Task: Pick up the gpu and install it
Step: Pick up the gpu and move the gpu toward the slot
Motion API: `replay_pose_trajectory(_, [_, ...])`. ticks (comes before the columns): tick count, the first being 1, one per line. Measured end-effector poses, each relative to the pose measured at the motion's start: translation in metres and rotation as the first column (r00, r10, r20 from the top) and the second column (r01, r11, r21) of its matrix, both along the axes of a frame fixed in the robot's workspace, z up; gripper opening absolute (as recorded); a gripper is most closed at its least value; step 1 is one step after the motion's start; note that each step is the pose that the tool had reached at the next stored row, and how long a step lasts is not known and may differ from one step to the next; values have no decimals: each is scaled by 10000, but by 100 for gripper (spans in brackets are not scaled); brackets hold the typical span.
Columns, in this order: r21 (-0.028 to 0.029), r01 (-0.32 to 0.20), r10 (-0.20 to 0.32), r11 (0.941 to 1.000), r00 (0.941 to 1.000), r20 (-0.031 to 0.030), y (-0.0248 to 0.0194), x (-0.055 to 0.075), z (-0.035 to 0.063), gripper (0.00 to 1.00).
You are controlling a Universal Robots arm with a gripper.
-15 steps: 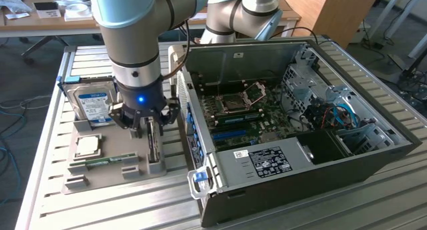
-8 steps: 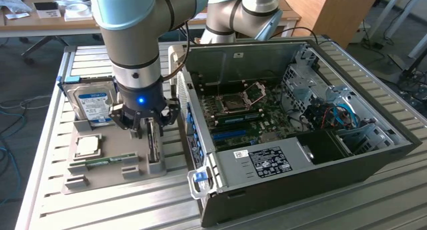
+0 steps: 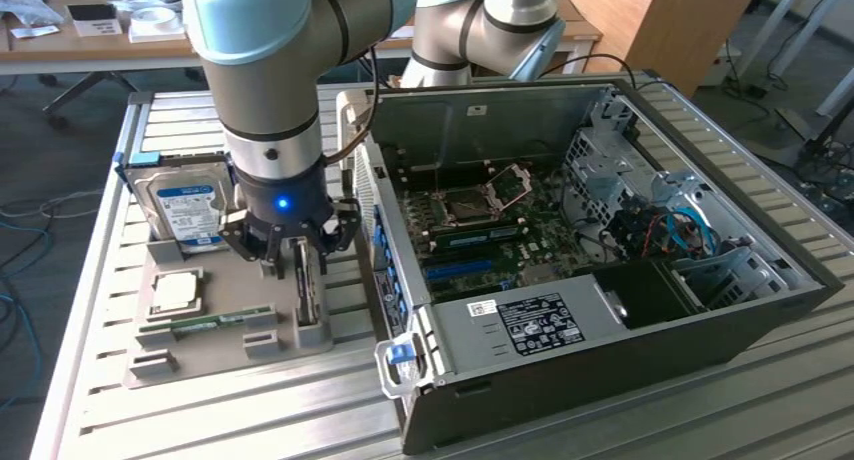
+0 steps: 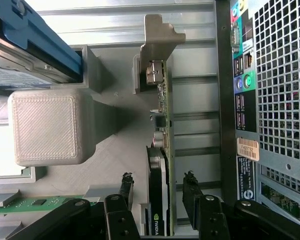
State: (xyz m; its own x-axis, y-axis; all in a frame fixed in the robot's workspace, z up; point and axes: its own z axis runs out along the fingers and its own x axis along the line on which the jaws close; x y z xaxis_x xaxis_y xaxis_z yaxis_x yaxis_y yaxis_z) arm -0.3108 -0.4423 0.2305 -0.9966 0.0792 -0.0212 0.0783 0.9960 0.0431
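place: robotics lab | cues: robot arm (image 3: 274, 90), opened computer (image 3: 601, 385), cluttered desk (image 3: 80, 46)

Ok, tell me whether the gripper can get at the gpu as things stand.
Probably yes: the open gripper has a finger on each side of the gpu, standing on edge in the grey tray, nothing between.
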Motion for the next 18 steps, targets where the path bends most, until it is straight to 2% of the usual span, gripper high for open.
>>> replay_pose_trajectory(6, [1, 0, 0, 10000, 10000, 1, 0, 0, -1, 51])
replay_pose_trajectory(7, [1, -1, 1, 10000, 10000, 1, 0, 0, -1, 45])
replay_pose_trajectory(18, [1, 0, 0, 10000, 10000, 2, 0, 10, -1, 45])
